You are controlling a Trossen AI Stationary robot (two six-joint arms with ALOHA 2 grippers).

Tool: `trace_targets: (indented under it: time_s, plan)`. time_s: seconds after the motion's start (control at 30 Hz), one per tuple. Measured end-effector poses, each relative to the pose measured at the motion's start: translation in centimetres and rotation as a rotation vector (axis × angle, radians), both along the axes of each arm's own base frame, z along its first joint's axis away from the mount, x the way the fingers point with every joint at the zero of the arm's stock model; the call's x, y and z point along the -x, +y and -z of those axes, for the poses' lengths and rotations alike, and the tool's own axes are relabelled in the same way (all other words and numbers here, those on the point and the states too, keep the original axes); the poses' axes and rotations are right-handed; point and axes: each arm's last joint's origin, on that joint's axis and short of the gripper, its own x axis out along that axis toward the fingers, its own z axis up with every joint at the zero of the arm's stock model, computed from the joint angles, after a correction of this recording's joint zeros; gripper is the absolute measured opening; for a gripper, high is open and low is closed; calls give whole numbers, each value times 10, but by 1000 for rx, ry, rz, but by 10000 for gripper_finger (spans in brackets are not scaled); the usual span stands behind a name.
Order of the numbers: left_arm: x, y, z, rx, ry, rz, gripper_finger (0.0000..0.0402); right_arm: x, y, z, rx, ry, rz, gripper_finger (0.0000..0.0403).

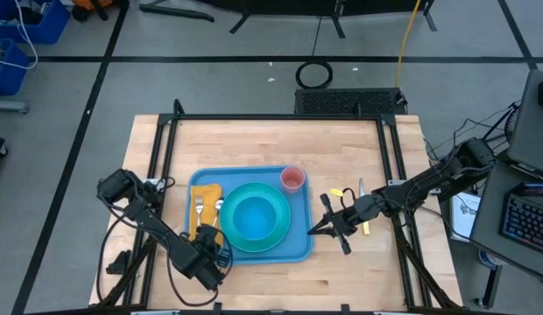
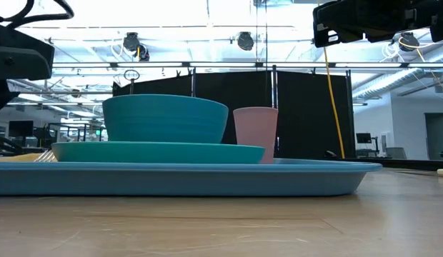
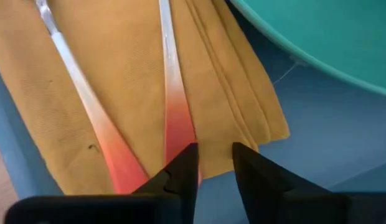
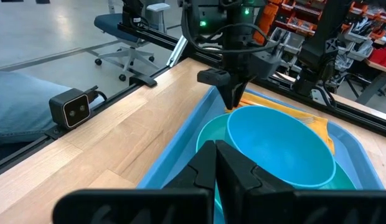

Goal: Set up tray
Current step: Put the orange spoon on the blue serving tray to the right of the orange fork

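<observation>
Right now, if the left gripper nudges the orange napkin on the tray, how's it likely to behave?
The napkin is folded cloth with layered edges, so probably floppy: it would bunch rather than slide whole. The fork and second utensil lying on it would likely shift too.

No readable txt, labels, brand marks, nos. or signs in any view. Paper sheet [image 1: 465,210] at table's right edge has dark print, too small to read. Tray [image 1: 254,254], dishes and wood tabletop [image 1: 271,144]: no markings.
</observation>
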Motion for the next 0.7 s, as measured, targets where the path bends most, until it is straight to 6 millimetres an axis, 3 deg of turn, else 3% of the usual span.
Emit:
trace_targets:
  time_s: [0.17, 0.7]
  plan:
    - [3, 3, 8, 22, -10, -24, 128, 0, 0, 0, 0, 0, 0, 0]
    - [-2, -2, -5, -6, 10, 6, 122, 0, 0, 0, -6, 2, 2, 0]
